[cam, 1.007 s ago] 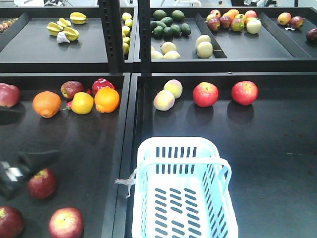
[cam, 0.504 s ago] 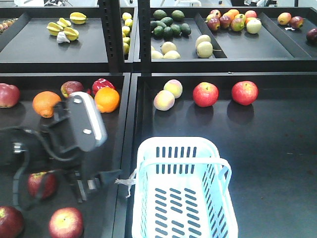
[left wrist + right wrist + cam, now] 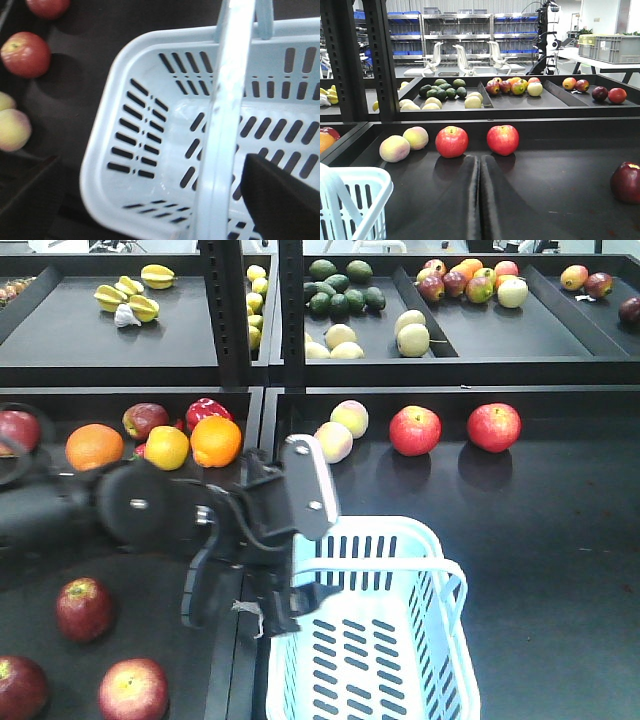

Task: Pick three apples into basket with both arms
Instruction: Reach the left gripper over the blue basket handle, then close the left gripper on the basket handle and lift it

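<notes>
Pale blue basket (image 3: 400, 527) (slotted sides), dark red apples (image 3: 84, 608).

Three apples, dark red with faint yellow streaks, sit on the left surface. One (image 3: 84, 608) is further back and two (image 3: 133, 689) (image 3: 18, 687) are at the near edge; none touch.

Basket (image 3: 420, 532): pale blue, slotted walls, upright on the right surface, interior bare where visible, handle (image 3: 385, 570) across the top.

Left arm (image 3: 130, 505) reaches over the basket's left rim; tool (image 3: 283, 605) fingers spread, holding nothing.

Two round oranges (image 3: 94, 447) w/ round yellow fruit (image 3: 167, 448) btwn, at left. Two pale yellow-pink peaches (image 3: 349, 418) nr centre. Dark green avocados (image 3: 340, 292), yellow starfruit (image 3: 130, 295) up top.
</notes>
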You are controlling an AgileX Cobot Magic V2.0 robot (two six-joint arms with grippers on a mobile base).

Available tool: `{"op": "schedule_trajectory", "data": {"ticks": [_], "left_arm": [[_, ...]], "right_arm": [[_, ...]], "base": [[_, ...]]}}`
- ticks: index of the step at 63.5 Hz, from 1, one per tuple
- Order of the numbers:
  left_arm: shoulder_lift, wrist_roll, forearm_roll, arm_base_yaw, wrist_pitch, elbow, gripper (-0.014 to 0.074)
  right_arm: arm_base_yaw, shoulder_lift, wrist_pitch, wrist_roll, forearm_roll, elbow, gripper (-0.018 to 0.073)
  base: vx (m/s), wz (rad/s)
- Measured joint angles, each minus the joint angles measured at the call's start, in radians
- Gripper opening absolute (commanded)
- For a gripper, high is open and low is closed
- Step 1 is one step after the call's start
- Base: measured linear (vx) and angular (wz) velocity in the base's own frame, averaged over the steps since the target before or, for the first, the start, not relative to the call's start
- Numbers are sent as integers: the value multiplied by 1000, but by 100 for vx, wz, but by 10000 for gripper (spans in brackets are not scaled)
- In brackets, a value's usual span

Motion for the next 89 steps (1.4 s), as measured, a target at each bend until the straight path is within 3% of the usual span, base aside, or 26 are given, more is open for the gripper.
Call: {"op": "schedule_trajectory", "data": {"ticks": [12, 20, 38, 57, 64, 72, 89], "left_arm": [[99, 0, 11, -26, -1, -64, 596], [119, 1, 18, -30, -2, -76, 477], [122, 1, 18, -33, -4, -76, -10], [120, 3, 22, -33, 21, -76, -8], [86, -2, 56, -33, 47, -75, -8], [-11, -57, 164, -28, 77, -75, -8], [-285, -344, 536, -19, 221, -75, -8]], "right_arm": [[0, 0, 0, 0, 0, 0, -9], [0, 0, 0, 0, 0, 0, -9], [0, 0, 0, 0, 0, 0, -9], [0, 0, 0, 0, 0, 0, -9], [0, 0, 0, 0, 0, 0, -9], [0, 0, 0, 0, 0, 0, -9], [0, 0, 0, 0, 0, 0, -9]], "base": [[0, 0], [0, 0], [0, 0], [0, 0], [0, 0], [0, 0], [0, 0]]}}
